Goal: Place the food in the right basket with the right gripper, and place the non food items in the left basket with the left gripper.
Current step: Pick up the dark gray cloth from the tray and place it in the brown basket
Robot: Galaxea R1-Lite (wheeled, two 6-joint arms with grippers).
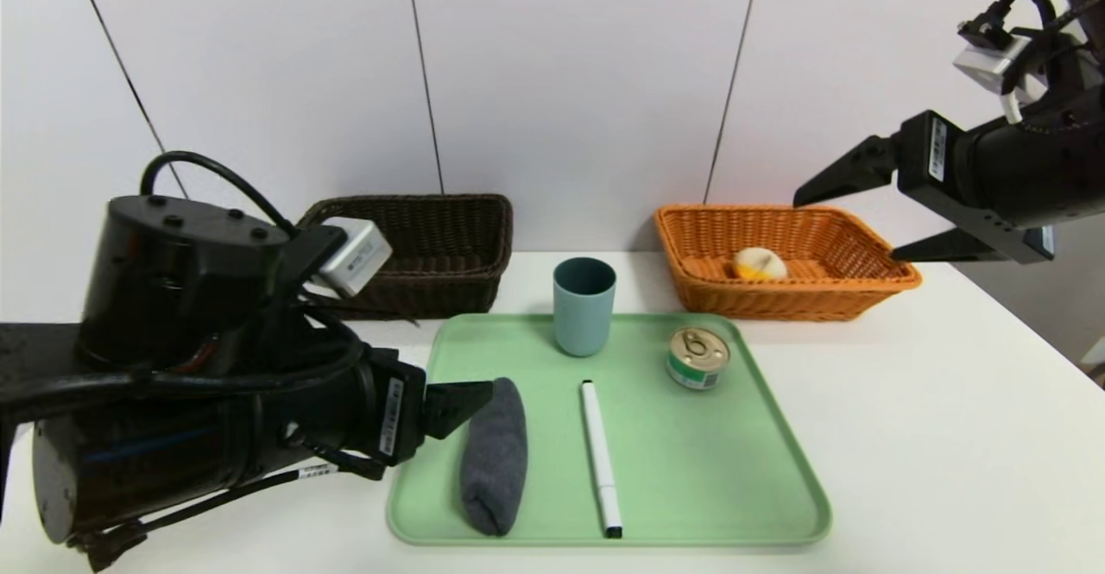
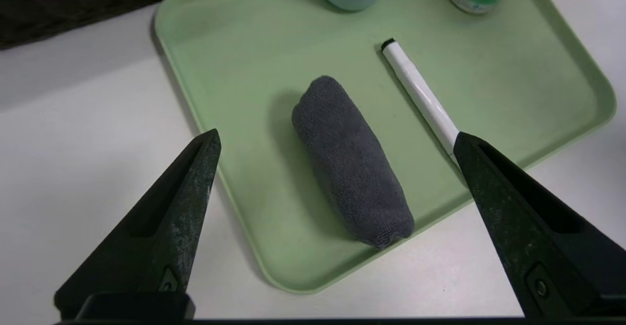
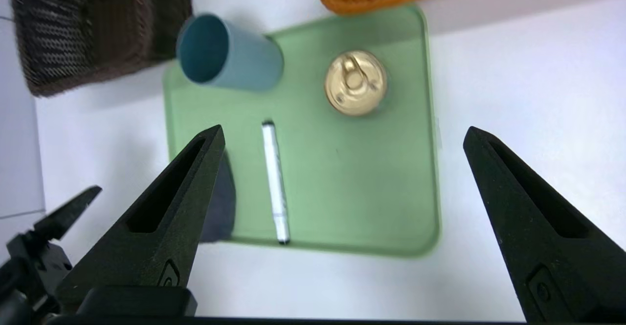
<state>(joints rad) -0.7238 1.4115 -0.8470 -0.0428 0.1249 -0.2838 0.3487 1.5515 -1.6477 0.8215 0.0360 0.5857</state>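
Left gripper (image 2: 337, 141), low at the left of the head view, hangs with its jaws spread wide and empty above the grey towel (image 1: 495, 456), which lies on the left part of the green tray (image 1: 734, 470). Right gripper (image 1: 850, 216), at the upper right, is also wide open and holds nothing, raised beside the orange basket (image 1: 716, 298); a pale bun (image 1: 759, 263) lies inside that basket. On the tray stand a blue cup (image 1: 584, 305) at the back and a can (image 1: 697, 356) to its right, with a white pen (image 1: 599, 457) lying in the middle. Behind the tray's left corner sits the brown basket (image 1: 432, 250).
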